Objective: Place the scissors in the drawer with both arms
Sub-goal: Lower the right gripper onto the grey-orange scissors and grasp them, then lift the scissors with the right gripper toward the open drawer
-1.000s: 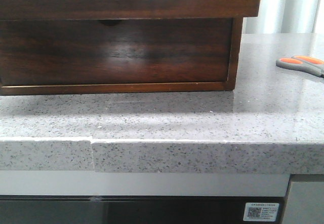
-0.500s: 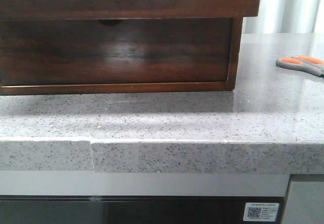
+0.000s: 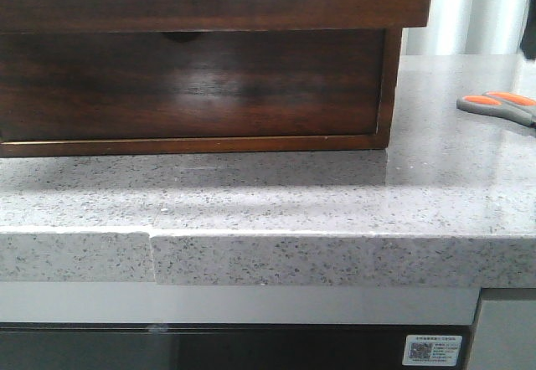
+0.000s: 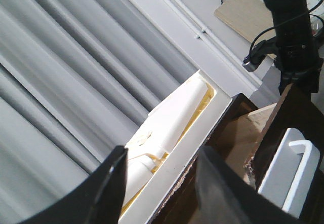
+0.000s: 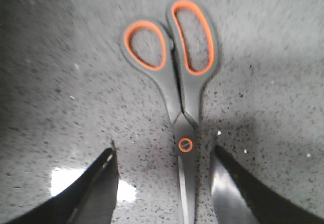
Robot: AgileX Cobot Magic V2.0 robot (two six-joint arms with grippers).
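The scissors [image 5: 177,82] lie closed on the speckled grey counter, grey handles with orange-lined loops. My right gripper [image 5: 163,155] is open just above them; the blades lie between its fingers, nearer one finger [image 5: 228,183]. In the front view the scissors [image 3: 501,106] are at the far right edge. The drawer [image 3: 209,2] is the wide upper one of the dark wooden chest, with a pale strip on top. My left gripper [image 4: 163,155] is open, its jaws on either side of the drawer's pale strip [image 4: 202,133]. I cannot tell if they touch it.
The lower drawer [image 3: 193,81] with a half-round notch sits under the upper one. The counter [image 3: 268,211] has a front edge with a seam at the left. A dark piece of my right arm [image 3: 529,39] shows at the front view's top right. The left wrist view shows a white handle [image 4: 293,168].
A dark piece of my right arm has come into the front view's top right corner. The scissors and chest have not moved.
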